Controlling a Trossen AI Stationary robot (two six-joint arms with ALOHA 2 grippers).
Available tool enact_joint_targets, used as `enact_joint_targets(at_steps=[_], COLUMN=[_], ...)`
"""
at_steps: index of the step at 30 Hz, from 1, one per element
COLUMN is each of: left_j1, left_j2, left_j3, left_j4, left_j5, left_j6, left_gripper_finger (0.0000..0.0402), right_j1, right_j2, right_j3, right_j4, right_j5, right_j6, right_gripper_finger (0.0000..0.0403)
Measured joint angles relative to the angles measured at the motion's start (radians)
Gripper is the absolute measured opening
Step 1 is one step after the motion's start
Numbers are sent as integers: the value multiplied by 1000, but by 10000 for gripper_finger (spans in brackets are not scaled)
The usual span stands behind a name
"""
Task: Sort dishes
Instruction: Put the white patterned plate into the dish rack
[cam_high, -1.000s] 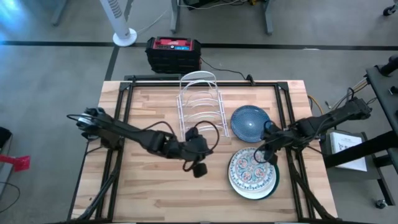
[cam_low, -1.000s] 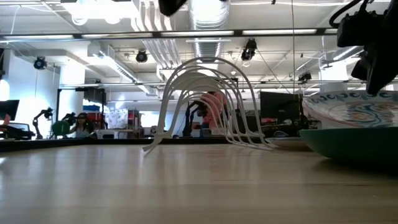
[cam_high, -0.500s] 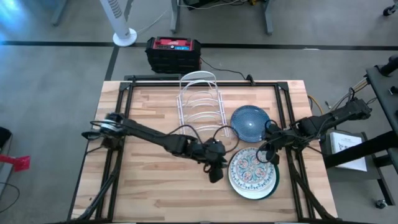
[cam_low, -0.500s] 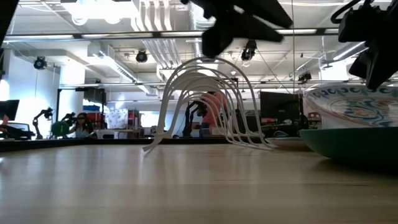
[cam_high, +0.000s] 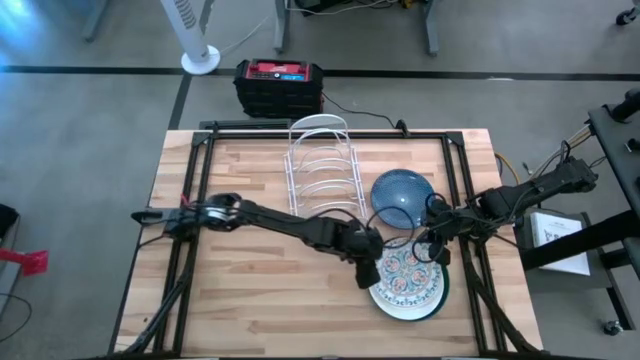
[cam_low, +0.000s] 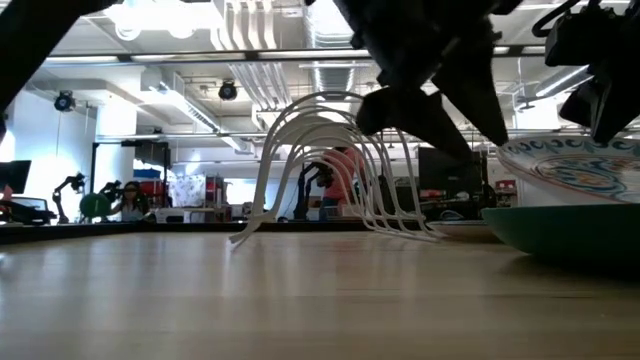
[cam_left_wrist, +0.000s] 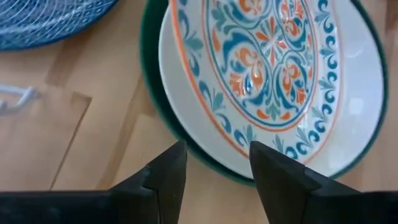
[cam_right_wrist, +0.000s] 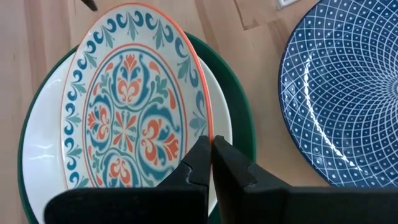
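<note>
Two grippers worked at the stacked dishes on the right half of the table. The right gripper (cam_right_wrist: 210, 163) was pinched shut on the orange-edged rim of the floral dish (cam_high: 404, 272), tilting it so that one edge stood clear of the plain white dish (cam_right_wrist: 46, 140) beneath. The left gripper (cam_left_wrist: 214, 163) hung with its fingers parted just beside the stack's near edge, the rims of the white dish and the green dish (cam_left_wrist: 155, 106) showing between the two dark tips; it gripped nothing.

The green dish lay lowest, flat on the wood, with the white one nested in it. The blue dish (cam_high: 402, 196) lay alone just beside the stack, glossy and covered in a fine white lattice of dots — near the foot of the white wire rack (cam_high: 320, 165), whose arched hoops stood upright and bare.

The table (cam_high: 240, 290) was pale butcher-block wood with a dark metal frame. Beyond its far edge, on the grey floor, sat a red-and-black box (cam_high: 279, 85) and the round base of a white fan (cam_high: 200, 58). At table height — behind the rack — an open workshop showed, with ceiling ducts, monitors and a seated person (cam_low: 128, 200).
</note>
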Motion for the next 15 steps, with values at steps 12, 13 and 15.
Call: enact_joint_targets(at_steps=[12, 13, 15], left_j1=[14, 18, 27], left_j2=[129, 129, 129], left_j3=[268, 260, 241], left_j4=[-164, -165, -158], left_j5=[18, 22, 22], left_j6=[102, 95, 86], left_gripper_finger=[167, 167, 167], right_j1=[0, 0, 0], right_j2=[0, 0, 0], right_j3=[0, 0, 0], right_j4=[5, 7, 8], right_j5=[-9, -9, -9], right_j6=[-27, -30, -34], right_gripper_finger=[0, 0, 0])
